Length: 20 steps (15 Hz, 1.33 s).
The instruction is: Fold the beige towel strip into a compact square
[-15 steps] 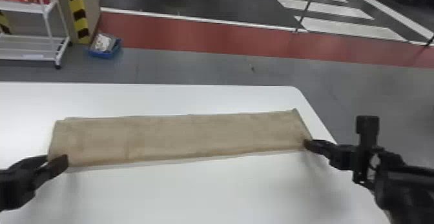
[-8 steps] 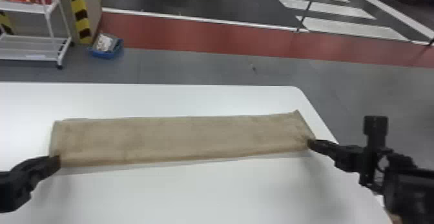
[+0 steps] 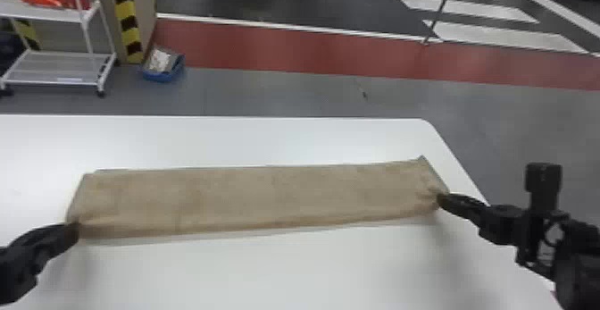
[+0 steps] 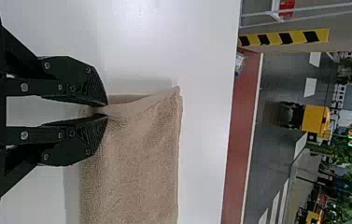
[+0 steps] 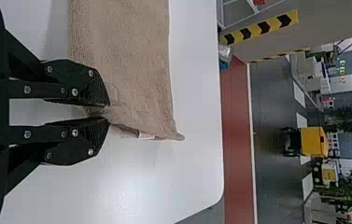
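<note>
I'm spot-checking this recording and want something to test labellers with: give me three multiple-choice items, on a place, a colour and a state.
1. Where does the towel strip lie?
A) On a rack
B) On the table
C) In a bin

2. What colour is the floor band beyond the table?
A) Red
B) Green
C) Yellow

3. How is the strip?
A) Folded square
B) Rolled up
C) Long, pinched at both ends

1 B: the tabletop surrounds it.
2 A: the band runs red behind the table.
3 C: left hand and right hand each grip an end.

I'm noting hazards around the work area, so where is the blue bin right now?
In the head view, the blue bin sits on the floor beyond the table, left, just right of the white rack.
</note>
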### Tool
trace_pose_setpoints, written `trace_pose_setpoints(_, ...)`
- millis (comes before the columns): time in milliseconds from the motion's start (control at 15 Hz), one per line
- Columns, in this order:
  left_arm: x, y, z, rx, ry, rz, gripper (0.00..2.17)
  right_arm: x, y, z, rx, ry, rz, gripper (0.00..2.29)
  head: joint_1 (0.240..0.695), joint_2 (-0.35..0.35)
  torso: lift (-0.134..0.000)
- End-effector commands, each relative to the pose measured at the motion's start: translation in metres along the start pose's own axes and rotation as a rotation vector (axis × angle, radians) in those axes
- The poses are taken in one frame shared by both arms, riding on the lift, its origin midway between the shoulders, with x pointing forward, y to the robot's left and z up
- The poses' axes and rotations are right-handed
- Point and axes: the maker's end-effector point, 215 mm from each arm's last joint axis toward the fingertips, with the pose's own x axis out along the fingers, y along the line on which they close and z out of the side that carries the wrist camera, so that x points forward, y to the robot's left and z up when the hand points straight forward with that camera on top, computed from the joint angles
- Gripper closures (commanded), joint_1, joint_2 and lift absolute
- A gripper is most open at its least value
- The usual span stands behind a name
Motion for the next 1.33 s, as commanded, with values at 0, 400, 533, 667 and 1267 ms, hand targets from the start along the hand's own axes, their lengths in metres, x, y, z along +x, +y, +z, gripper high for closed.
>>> trace_pose_setpoints(0, -0.009, 0.014, -0.004, -0.01, 0.002, 0.015, 0.94, 0.001, 0.011, 0.0, 0.001, -0.001, 0.012, 0.97, 0.695, -0.198, -0.124)
trace_pose_setpoints(400, -0.028, 0.031, -0.01, -0.019, 0.001, 0.036, 0.94, -0.001, 0.041, -0.007, -0.004, 0.005, 0.046, 0.97, 0.695, -0.137, -0.124)
trace_pose_setpoints(533, -0.032, 0.036, -0.012, -0.019, 0.003, 0.044, 0.94, -0.007, 0.037, -0.013, -0.001, 0.009, 0.043, 0.97, 0.695, -0.121, -0.124)
trace_pose_setpoints(667, -0.032, 0.033, -0.012, -0.021, 0.004, 0.038, 0.94, -0.014, 0.03, -0.019, -0.004, 0.007, 0.031, 0.97, 0.695, -0.112, -0.124)
trace_pose_setpoints(1267, -0.026, 0.016, -0.008, -0.024, -0.006, 0.01, 0.05, -0.013, 0.019, -0.018, -0.004, -0.004, -0.002, 0.01, 0.695, -0.166, -0.124)
